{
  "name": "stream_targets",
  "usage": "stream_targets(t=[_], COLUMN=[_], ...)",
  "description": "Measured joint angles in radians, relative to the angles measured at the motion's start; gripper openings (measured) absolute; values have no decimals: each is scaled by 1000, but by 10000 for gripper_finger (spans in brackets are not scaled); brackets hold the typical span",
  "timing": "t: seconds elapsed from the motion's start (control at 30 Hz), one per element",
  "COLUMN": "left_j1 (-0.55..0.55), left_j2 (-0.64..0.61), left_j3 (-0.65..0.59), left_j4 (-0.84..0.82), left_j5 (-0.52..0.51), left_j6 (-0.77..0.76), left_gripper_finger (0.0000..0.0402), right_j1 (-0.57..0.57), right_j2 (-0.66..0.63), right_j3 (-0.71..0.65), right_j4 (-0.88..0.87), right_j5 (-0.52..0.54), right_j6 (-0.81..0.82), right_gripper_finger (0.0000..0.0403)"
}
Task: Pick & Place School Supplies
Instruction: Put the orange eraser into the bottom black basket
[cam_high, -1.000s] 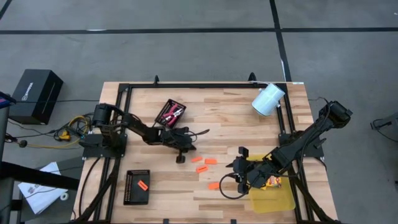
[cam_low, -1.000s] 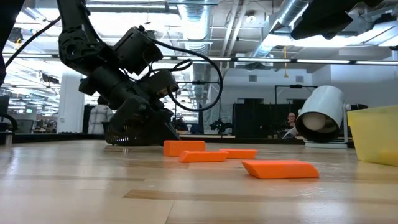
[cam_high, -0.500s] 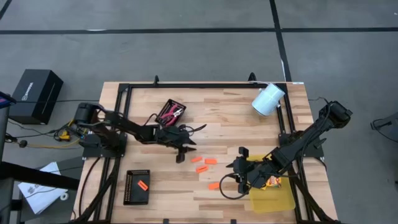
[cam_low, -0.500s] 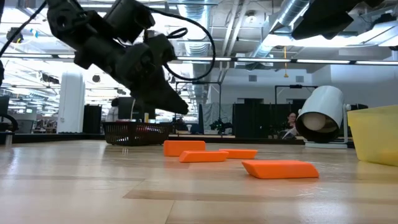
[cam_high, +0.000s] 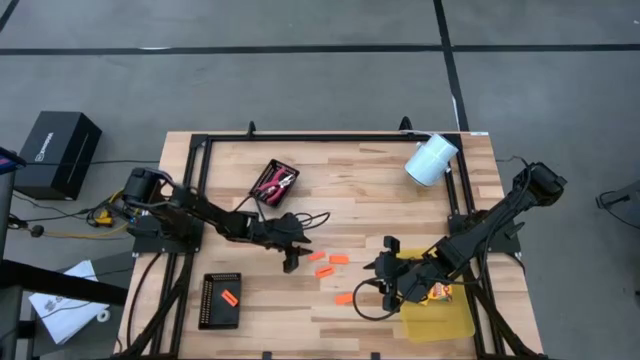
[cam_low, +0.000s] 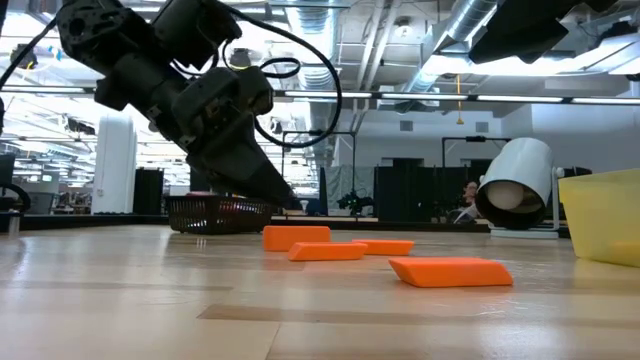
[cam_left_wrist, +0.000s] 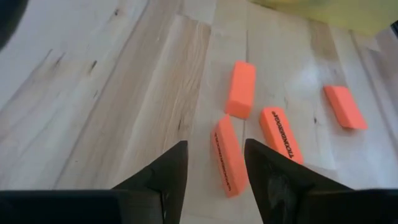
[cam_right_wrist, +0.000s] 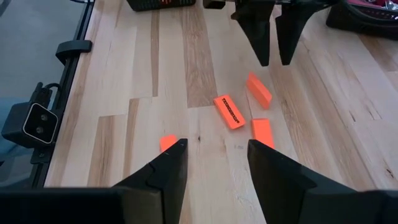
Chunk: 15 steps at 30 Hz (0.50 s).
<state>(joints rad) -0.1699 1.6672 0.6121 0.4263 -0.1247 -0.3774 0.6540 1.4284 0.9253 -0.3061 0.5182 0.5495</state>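
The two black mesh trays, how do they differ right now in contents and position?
The far mesh tray holds red-handled scissors-like tools; the near mesh tray holds one orange piece. The far tray lies at an angle to the table edges, behind the left gripper; the near one sits square at the front left of the table. The far tray looks smaller. Both are black, rectangular mesh, left of the loose orange pieces.

Industrial lab or workshop: exposed ceiling ducts (cam_low: 400, 40), strip lighting, taped grey concrete floor (cam_high: 300, 80), framed wooden test table (cam_high: 350, 190), equipment racks far behind.
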Motion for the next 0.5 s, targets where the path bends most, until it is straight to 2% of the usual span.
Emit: stream_targets(t=[0.5], left_j1=[-41], left_j2=[33], left_j3=[20], left_j4=[2], left_j5=[-70], left_j6=[-108], left_gripper_finger=[155], right_j1=[0], right_j2=[0], right_j3=[0], right_j4=[1], right_j5=[0], right_j6=[-10], right_gripper_finger=[159])
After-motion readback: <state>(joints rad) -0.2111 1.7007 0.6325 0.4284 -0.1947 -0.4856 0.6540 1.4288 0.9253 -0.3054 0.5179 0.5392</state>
